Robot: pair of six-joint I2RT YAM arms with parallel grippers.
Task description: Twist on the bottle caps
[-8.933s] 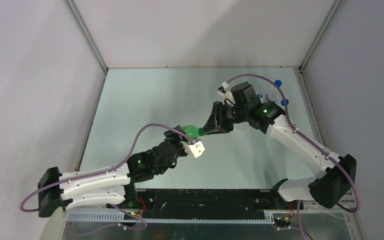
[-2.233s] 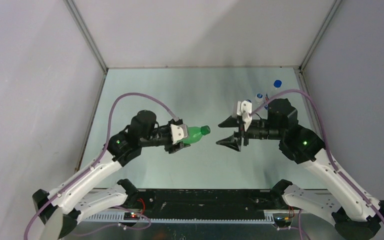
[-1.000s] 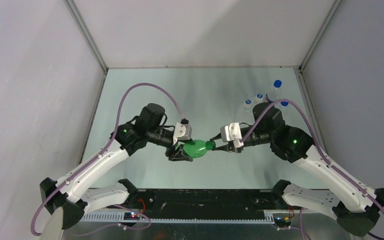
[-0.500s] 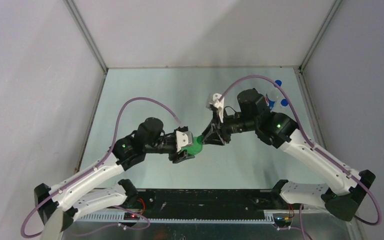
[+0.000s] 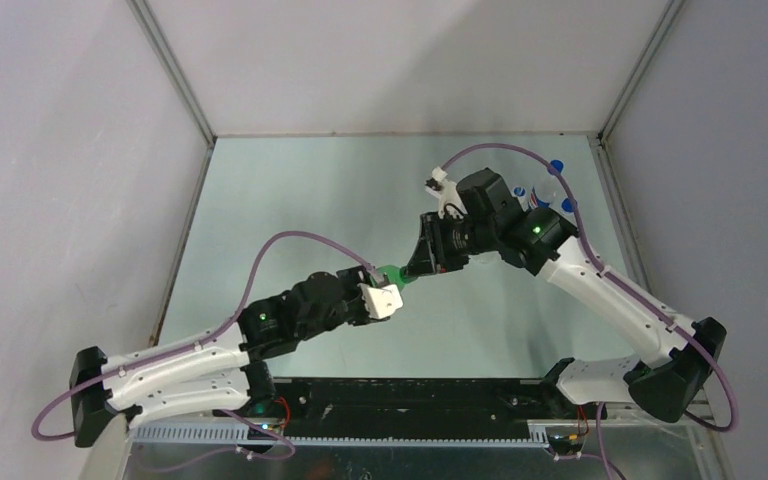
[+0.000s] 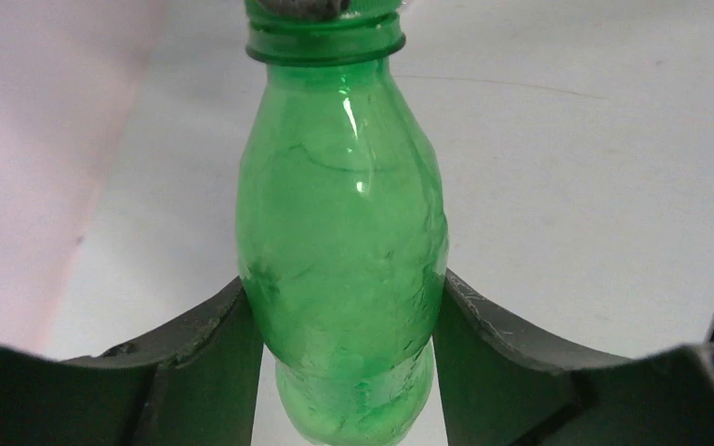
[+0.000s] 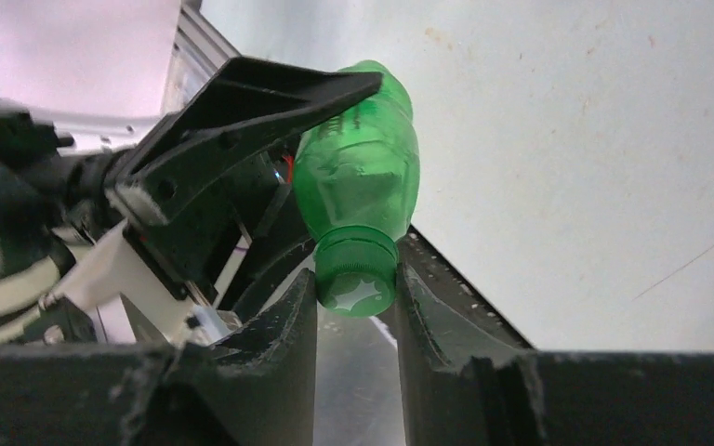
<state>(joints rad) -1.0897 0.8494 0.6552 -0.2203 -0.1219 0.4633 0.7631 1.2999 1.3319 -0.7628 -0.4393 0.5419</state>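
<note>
Held above the middle of the desk, the translucent green plastic bottle is clamped by the left claw, its dark green round screw cap by the right claw; threads may be crossed if axes are misaligned.

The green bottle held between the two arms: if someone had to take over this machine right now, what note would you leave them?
Left gripper: shut on the body of the green bottle.
Right gripper: shut on the dark green cap, which sits on the bottle's neck.
Done: the cap is on the neck. I cannot tell how tight it is.
Left: probably finish turning that cap, then put the white cap on the clear bottle. I cannot make out the white cap in these views.
</note>
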